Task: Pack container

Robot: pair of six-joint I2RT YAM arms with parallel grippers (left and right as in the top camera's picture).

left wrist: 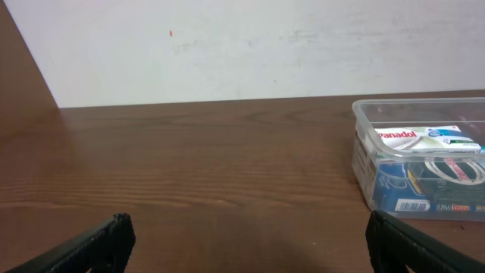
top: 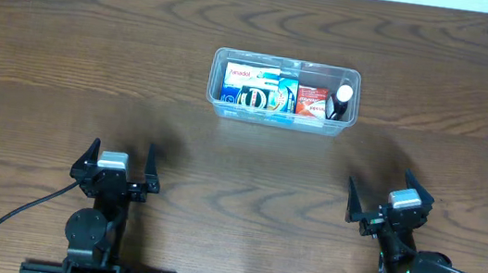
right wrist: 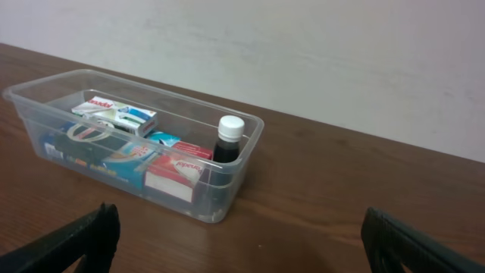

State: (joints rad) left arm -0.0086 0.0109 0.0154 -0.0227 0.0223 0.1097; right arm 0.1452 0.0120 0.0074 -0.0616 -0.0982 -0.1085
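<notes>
The clear plastic container [top: 352, 75] stands at the table's middle back. It holds a white Panadol box [top: 240, 74], a blue box with a ring picture [top: 260, 98], a red and white box [top: 311, 99] and a dark bottle with a white cap [top: 343, 97]. The container also shows at the right of the left wrist view [left wrist: 364, 129] and the left of the right wrist view [right wrist: 250, 136]. My left gripper [top: 118, 160] is open and empty near the front left. My right gripper [top: 387, 199] is open and empty near the front right. Both are well short of the container.
The wooden table [top: 67, 59] spreads around the container. A pale wall [left wrist: 227, 45] rises behind the table's far edge. The arm bases and cables [top: 20, 212] sit along the front edge.
</notes>
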